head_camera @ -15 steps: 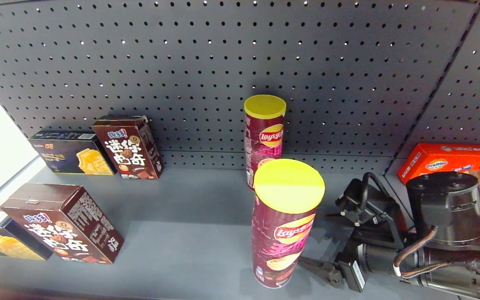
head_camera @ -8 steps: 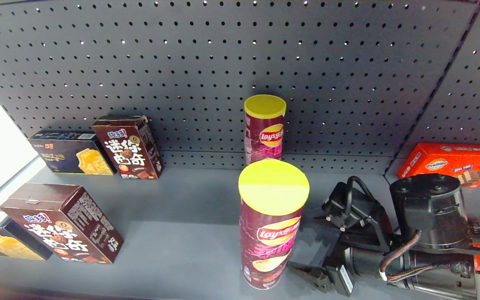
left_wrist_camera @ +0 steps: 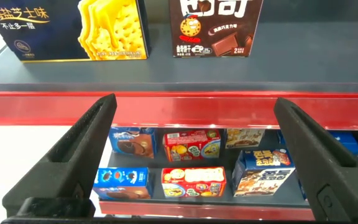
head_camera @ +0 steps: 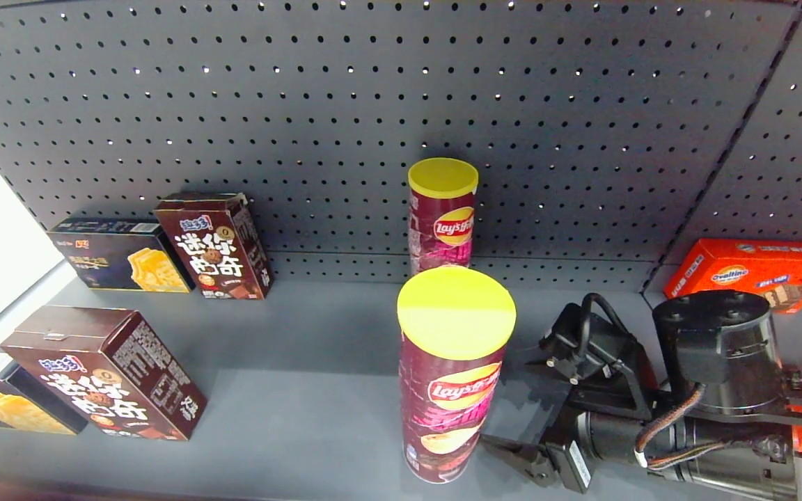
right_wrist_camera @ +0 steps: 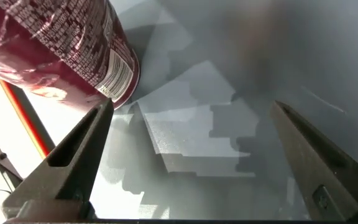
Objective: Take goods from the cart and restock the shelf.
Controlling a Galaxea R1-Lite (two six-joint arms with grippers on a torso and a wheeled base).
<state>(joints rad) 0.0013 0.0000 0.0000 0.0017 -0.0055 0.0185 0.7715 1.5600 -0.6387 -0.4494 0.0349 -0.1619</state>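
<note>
Your right hand sits low on the shelf, fingers spread wide with nothing between them. The front can stands upright just beside one finger. A second can stands behind it against the pegboard. Your left hand, also wide open and empty, hangs before the shelf's red edge.

The grey shelf bears two upright chip cans, four snack boxes at left, two orange boxes at right.
</note>
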